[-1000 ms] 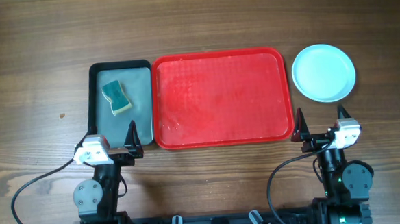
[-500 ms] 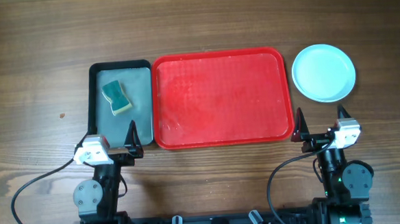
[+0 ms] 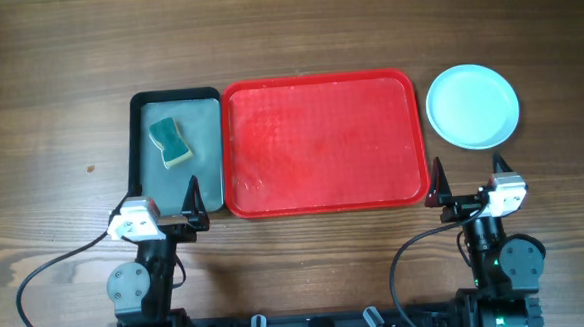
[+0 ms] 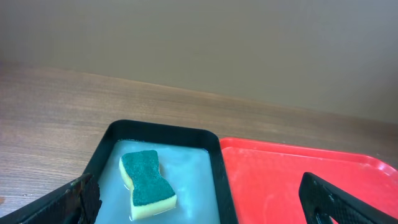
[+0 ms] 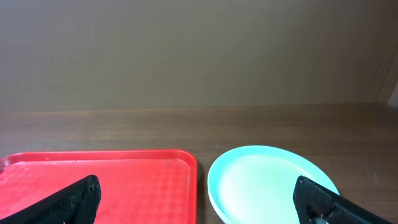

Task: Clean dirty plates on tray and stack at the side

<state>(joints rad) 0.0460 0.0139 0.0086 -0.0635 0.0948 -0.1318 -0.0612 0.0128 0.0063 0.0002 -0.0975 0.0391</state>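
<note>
The red tray (image 3: 321, 142) lies in the middle of the table with nothing on it; it also shows in the left wrist view (image 4: 298, 180) and the right wrist view (image 5: 124, 180). A pale aqua plate (image 3: 472, 106) rests on the table just right of the tray, also seen in the right wrist view (image 5: 267, 183). My left gripper (image 3: 170, 198) is open and empty near the front edge of the black tray. My right gripper (image 3: 469, 174) is open and empty, in front of the plate.
A black tray with a grey inside (image 3: 203, 148) sits left of the red tray and holds a green and yellow sponge (image 3: 171, 142), seen also in the left wrist view (image 4: 145, 184). Bare wood table lies all around.
</note>
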